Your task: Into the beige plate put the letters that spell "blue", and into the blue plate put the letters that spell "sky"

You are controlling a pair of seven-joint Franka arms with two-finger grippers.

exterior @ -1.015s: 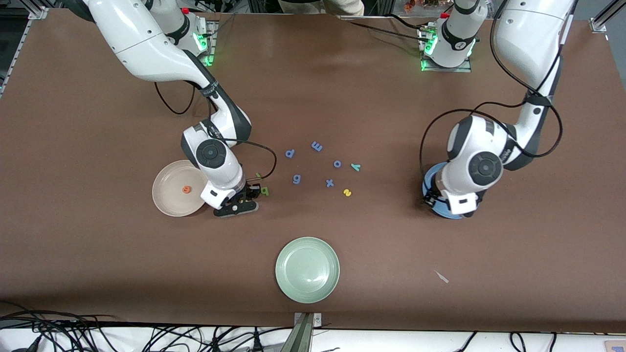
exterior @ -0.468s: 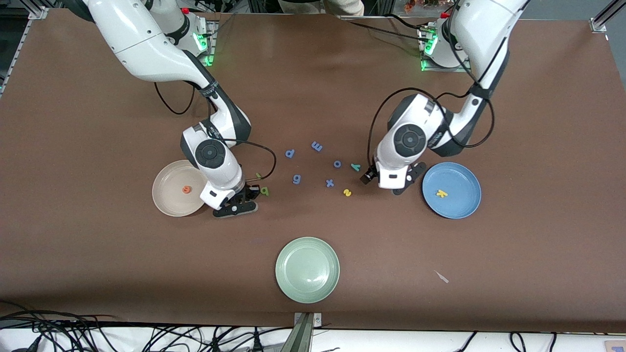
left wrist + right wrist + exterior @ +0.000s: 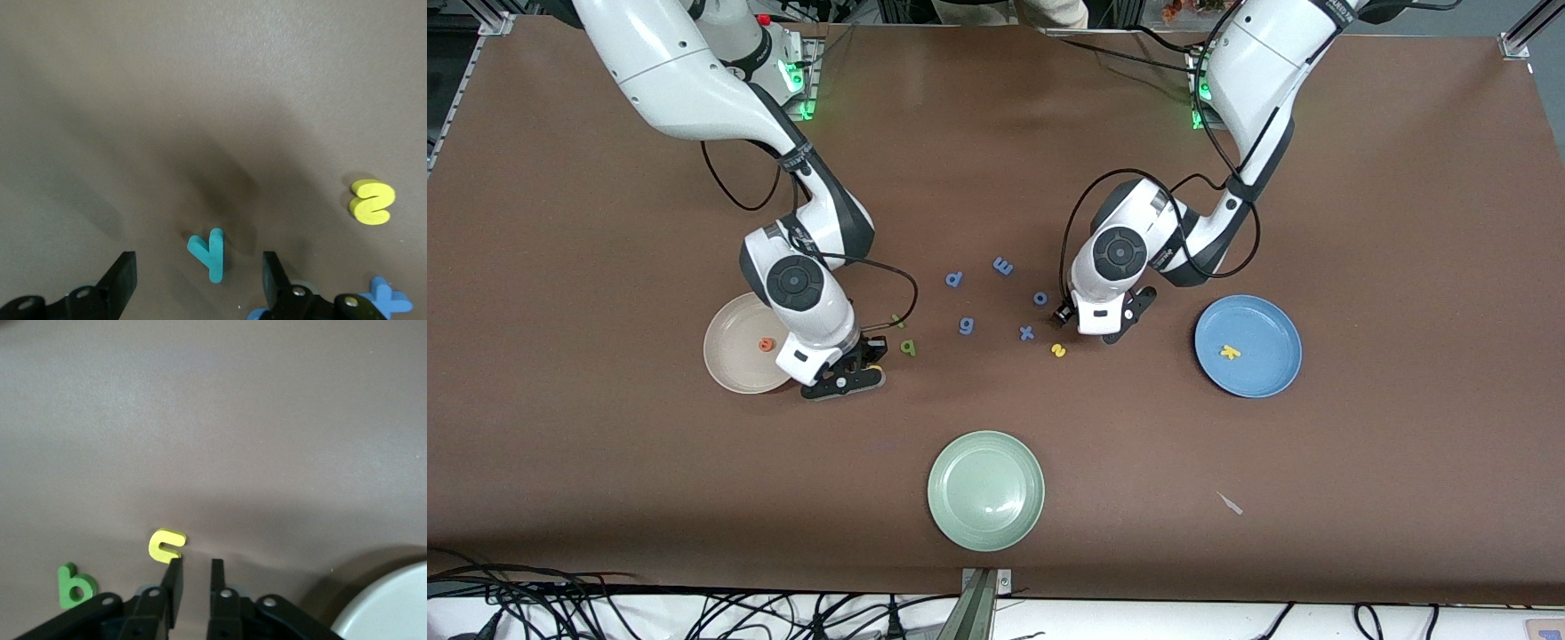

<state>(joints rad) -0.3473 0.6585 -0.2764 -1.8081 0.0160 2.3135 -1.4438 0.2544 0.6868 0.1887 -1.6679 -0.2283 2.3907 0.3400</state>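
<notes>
Teal y [image 3: 211, 253] lies flat on the tabletop [image 3: 200, 80] between the spread fingers of the empty left pincer [image 3: 199, 283], its stem running along their length, while the right pincer [image 3: 195, 581], fingers nearly together, holds nothing beside the yellow u [image 3: 165, 544].

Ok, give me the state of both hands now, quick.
Left hand: open, astride the teal y, not gripping it.
Right hand: nearly shut, empty; the yellow u lies by one fingertip.

The brown table [image 3: 1227, 160] carries three plates, beige [image 3: 729, 360], blue [image 3: 1267, 373] and pale green [image 3: 985, 489], plus scattered foam letters, seemingly ten.
</notes>
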